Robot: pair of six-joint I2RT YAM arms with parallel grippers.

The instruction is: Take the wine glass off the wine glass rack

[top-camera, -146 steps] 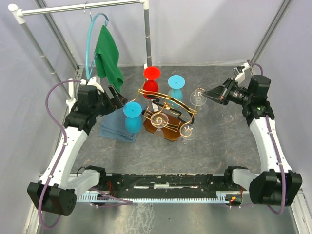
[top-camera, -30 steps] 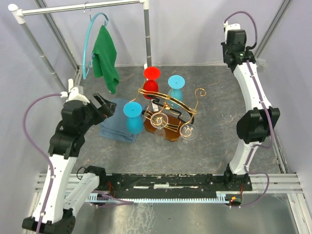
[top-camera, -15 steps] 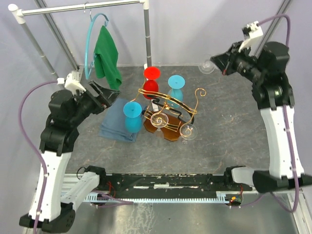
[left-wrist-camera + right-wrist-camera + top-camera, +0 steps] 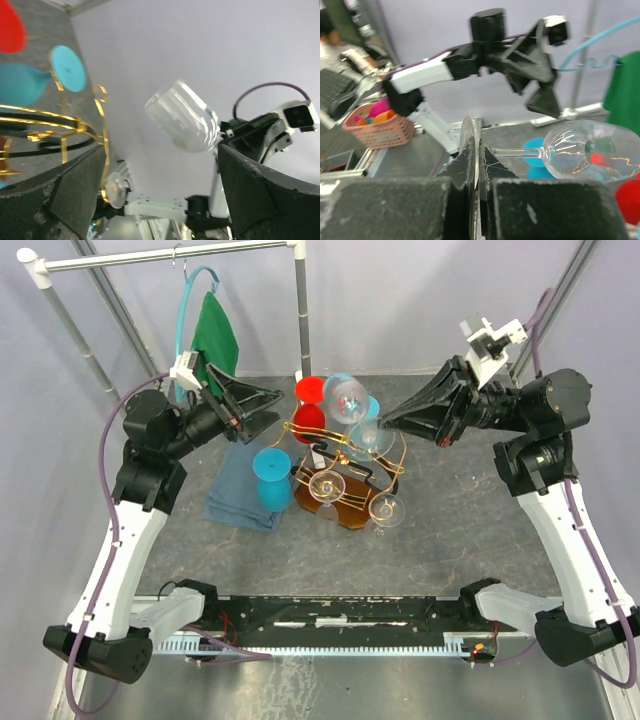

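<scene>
Grey tabletop (image 4: 460, 530); gold wire wine glass rack on brown wooden base (image 4: 345, 465) at centre. Right gripper (image 4: 385, 420) jaws clamp the foot of the clear wine glass (image 4: 348, 396), swung in from upper right to above the rack, already off it. Left gripper (image 4: 266, 408) jaws wide open, facing it; handover likely.

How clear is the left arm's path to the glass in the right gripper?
Probably yes: the left gripper is open and aimed at the glass, with nothing between them in its wrist view; the rack sits aside.
</scene>
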